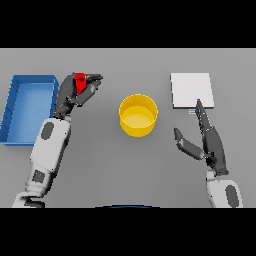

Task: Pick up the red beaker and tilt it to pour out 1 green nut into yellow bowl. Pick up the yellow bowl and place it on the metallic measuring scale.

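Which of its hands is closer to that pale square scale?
The right hand: its straight fingers reach the metallic measuring scale's near edge. The left hand, curled round the red beaker, is far across the table.

One red beaker point(80, 83), wrapped inside the curled fingers point(91, 90) of the left hand point(75, 92). One yellow bowl point(138, 115), well apart from both hands' fingers, between them. One metallic scale point(192, 90), just past the straight fingertips point(199, 106) of the right hand point(210, 142). One blue bin point(25, 107), to the left of the left fingers. Two hands. Nuts: cannot tell.
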{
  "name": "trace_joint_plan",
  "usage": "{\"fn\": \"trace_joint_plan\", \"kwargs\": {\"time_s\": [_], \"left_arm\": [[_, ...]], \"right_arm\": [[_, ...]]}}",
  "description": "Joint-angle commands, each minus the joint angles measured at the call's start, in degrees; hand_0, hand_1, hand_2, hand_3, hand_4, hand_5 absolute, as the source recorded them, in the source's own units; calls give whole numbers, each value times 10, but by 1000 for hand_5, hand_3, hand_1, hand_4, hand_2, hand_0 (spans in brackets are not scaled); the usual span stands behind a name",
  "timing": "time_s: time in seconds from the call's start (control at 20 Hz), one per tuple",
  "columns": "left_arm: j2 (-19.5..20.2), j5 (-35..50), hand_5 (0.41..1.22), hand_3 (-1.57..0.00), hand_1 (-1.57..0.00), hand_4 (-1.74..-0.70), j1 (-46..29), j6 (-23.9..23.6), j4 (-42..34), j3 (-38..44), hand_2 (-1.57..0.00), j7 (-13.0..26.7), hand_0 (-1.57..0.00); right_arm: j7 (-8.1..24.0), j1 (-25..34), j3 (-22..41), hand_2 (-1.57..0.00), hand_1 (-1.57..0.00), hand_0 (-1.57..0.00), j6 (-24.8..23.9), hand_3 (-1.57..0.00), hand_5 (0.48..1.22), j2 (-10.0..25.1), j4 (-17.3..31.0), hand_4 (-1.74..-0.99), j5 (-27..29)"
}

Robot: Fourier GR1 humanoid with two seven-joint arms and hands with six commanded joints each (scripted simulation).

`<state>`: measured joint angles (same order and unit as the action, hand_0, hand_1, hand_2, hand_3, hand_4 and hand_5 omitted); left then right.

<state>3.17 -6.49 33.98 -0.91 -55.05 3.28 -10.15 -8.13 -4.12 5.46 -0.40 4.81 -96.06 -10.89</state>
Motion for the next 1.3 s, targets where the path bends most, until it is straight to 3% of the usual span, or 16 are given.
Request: {"fn": "trace_joint_plan", "kwargs": {"time_s": [0.0, 0.15, 0.4, 0.65, 0.95, 1.05, 1.25], "left_arm": [[2, -7, 1133, -1553, -1557, -1724, 2, 0, -3, -5, -1558, 5, -1556], [7, -25, 1139, -1553, -1557, -1724, 14, 0, -4, -15, -1558, 16, -1556], [47, -122, 1120, -1565, -1566, -1735, 38, 8, -24, -86, -1567, 65, -1566], [75, -221, 1134, -1569, -1569, -1739, 81, 49, -28, -171, -1570, 122, -1569], [99, -353, 1191, -1570, -1571, -1741, 147, 98, -13, -278, -1571, 157, -1571], [100, -391, 1202, -1571, -1571, -1689, 162, 124, 2, -315, -1571, 162, -1571], [110, -455, 1213, -1362, -1571, -1714, 215, 169, 36, -373, -1571, 140, -1571]], "right_arm": [[-6, 1, -1, 1, 1, 1, -3, 1, 659, 3, 2, -1219, -6], [1, 4, -3, 1, 1, 1, -3, 1, 661, 7, -2, -1219, -6], [12, -1, -2, 1, 1, 1, -3, 1, 658, 10, -4, -1194, -11], [28, 3, 7, 1, 1, 1, 2, 1, 667, 6, -9, -1178, -14], [25, -5, 7, 1, 1, 1, 2, 1, 674, -3, -13, -1182, -6], [27, -6, 6, 1, 1, 1, 1, 1, 675, -4, -12, -1191, -4], [46, -1, 1, 1, 1, 1, 3, 1, 666, -10, -16, -1196, 10]]}}
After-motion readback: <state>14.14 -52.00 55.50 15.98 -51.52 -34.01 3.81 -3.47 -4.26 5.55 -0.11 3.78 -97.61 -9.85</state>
